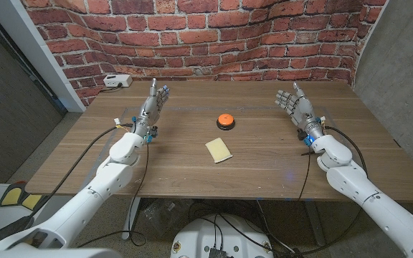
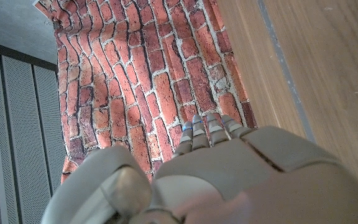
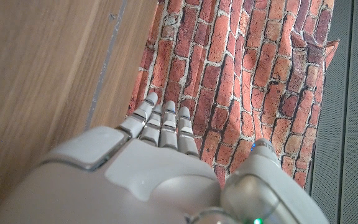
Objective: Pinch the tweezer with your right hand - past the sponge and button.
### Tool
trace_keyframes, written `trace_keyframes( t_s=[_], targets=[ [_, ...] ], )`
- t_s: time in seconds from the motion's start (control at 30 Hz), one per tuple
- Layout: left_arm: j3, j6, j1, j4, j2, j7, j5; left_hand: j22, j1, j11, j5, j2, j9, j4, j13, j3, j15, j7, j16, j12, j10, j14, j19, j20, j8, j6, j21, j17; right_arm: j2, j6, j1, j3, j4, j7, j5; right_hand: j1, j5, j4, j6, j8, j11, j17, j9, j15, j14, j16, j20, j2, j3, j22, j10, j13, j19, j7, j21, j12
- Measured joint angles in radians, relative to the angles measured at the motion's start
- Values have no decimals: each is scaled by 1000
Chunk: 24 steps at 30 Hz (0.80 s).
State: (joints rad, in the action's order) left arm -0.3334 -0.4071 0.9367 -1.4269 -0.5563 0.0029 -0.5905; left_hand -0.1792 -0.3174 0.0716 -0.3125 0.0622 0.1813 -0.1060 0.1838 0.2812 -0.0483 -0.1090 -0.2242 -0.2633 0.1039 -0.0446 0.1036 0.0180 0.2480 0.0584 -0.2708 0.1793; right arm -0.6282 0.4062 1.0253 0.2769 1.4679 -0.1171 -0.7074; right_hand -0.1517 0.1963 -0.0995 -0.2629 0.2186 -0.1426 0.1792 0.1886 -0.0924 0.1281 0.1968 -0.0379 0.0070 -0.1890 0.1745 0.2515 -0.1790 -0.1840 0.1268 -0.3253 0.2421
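Observation:
An orange round button on a black base stands near the middle of the wooden table. A yellow sponge lies just in front of it, closer to me. My right hand stands at the table's right side, fingers stretched toward the brick wall and holding nothing; its palm faces the right wrist camera. My left hand stands at the left side in the same way, fingers apart and empty, and its palm shows in the left wrist view.
A small white box with a cable sits at the table's far left corner. A brick-pattern backdrop closes the far edge. Bare wood lies between both hands and around the button and sponge.

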Motion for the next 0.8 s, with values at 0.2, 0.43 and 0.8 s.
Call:
trace_keyframes(
  t_s=[0.2, 0.43, 0.8],
  targets=[
    [-6, 0, 10, -18, 0, 16, 13, 0, -19, 3, 0, -2, 0, 0, 0, 0, -5, 0, 0, 0, 21, -20, -24, 2, 1, 21, 0, 0, -25, 12, 40, -22, 28, -8, -8, -11, 0, 0, 0, 0, 0, 0, 0, 5, 5, 0, -1, 0, 0, 0, 11, 0, -9, 0, 4, 0],
    [-8, 1, 19, -35, 2, 40, 16, 0, -18, 5, 0, -2, 0, 3, 0, 3, -5, -4, 0, 0, 30, -27, -32, -7, 4, 35, 0, 0, -56, 22, 91, -54, 59, -11, -14, -15, 0, -4, -6, 0, 7, 0, 0, 6, 21, 0, -1, 4, -4, 0, 18, 0, -23, -7, 4, 0],
    [5, -12, 75, -86, 7, 76, 26, 0, -49, 1, 0, 23, 3, 7, 0, 1, 2, -1, -1, -1, 105, -103, -126, -6, 8, 102, -23, 0, -107, 55, 182, -115, 125, 4, -10, -24, 0, -8, -57, 8, 11, 0, 3, 10, 42, 0, -3, 5, -8, 0, 50, -5, -43, -32, 4, 10]
  ],
)
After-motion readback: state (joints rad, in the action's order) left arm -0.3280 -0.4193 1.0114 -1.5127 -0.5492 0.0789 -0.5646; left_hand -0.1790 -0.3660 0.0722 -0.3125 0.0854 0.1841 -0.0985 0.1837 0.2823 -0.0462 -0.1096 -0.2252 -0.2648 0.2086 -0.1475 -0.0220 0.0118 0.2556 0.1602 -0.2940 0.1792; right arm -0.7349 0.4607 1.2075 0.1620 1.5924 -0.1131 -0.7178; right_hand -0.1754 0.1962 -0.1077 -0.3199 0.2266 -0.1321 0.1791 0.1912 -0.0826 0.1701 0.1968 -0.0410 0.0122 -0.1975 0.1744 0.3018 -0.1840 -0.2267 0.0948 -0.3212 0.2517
